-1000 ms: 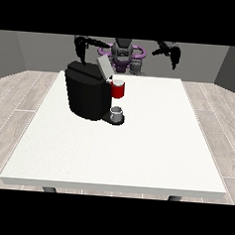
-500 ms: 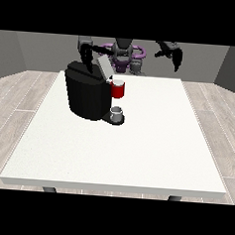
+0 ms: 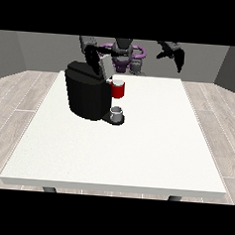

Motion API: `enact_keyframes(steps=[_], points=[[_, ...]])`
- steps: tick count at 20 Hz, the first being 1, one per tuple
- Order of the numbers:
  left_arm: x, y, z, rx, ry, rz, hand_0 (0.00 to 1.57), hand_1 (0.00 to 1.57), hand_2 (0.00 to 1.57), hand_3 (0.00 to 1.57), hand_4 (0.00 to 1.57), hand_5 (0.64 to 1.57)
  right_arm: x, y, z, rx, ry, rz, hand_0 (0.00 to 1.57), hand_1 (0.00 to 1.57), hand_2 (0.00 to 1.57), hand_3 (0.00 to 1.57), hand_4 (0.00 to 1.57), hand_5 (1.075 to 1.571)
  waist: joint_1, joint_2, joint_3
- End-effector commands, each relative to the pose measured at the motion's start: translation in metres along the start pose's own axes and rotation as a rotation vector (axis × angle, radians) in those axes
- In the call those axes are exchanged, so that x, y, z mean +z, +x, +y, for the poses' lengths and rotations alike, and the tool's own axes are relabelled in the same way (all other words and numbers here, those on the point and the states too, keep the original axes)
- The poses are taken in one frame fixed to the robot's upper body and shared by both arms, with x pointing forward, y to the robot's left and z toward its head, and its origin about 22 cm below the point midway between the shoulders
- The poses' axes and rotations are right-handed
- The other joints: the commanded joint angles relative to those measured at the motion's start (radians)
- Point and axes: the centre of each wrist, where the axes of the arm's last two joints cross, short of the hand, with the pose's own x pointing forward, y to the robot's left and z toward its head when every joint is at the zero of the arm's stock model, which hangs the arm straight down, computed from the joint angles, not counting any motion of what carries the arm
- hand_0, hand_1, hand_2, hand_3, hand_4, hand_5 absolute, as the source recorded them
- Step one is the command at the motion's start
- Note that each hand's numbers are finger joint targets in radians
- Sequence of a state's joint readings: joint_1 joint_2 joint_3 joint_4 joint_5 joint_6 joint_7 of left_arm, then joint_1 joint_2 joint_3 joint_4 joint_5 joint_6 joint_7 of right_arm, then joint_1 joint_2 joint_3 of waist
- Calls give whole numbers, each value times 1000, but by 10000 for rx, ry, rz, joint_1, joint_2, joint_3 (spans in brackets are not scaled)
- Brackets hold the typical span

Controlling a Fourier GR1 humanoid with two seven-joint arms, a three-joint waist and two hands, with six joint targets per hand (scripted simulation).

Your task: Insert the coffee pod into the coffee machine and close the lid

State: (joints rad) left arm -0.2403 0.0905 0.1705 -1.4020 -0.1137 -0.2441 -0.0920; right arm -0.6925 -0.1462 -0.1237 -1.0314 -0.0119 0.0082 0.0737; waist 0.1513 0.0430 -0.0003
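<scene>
1. I see the coffee machine (image 3: 87, 95) standing on the left half of the tabletop (image 3: 137, 145), nearer the robot's edge, probably so the arm on that side can reach its top.
2. The hand at the view's left (image 3: 94, 52) hangs above the machine, by the raised lid (image 3: 104, 66); whether its fingers are clenched or released I cannot tell.
3. A red thing at the machine (image 3: 118, 89) sits at the front, and below it a grey thing (image 3: 117, 112) rests on the base; I cannot call it the coffee pod, which I cannot pick out anywhere.
4. The hand at the view's right (image 3: 174, 55) is held high off the tabletop, well apart, fingers drooping, relaxed and grasping nothing; I judge it is parked clear.
</scene>
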Motion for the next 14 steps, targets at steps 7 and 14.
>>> enact_keyframes(steps=[7, 14], points=[[-3, 4, -4, -208, -148, -137, 0, 0, 0, 0, 385, 1571, -23, 48, 17, 1125, 785, -904, 0, 0, 0, 0, 40, 1571, 256, 431, 1], [-2, 2, -16, 12, -456, -162, 0, 0, 0, 0, 337, 1571, -20, 53, 42, 1078, 847, -1376, 0, 0, 0, 0, 0, 1571, 730, 434, 4]])
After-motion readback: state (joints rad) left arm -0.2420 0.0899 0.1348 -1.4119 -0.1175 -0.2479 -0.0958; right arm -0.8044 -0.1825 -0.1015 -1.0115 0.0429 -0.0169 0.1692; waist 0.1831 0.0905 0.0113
